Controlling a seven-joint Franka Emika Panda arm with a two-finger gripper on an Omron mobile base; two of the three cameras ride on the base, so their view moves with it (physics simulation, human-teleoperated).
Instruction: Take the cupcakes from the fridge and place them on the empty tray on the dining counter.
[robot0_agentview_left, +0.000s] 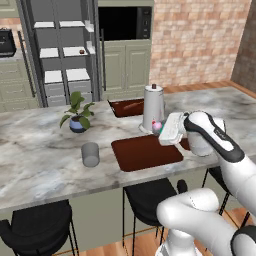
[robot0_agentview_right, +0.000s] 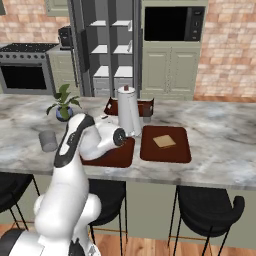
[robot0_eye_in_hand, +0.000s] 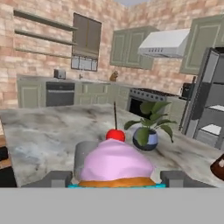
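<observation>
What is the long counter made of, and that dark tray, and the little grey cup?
The dining counter looks like polished marble: grey-white with darker veins. The empty tray looks like smooth reddish-brown wood or plastic; its flat, even colour leaves that open. The grey cup looks like matte metal or ceramic, plain and dull, with no shine to settle it.

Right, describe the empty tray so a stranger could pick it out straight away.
Start at the long marble dining counter with black stools tucked under it. Near its front edge, just in front of the white paper-towel roll, lies the empty tray, flat, dark reddish-brown, with rounded corners. Unlike the similar tray to its right, which carries a tan piece of food, its surface is bare.
</observation>
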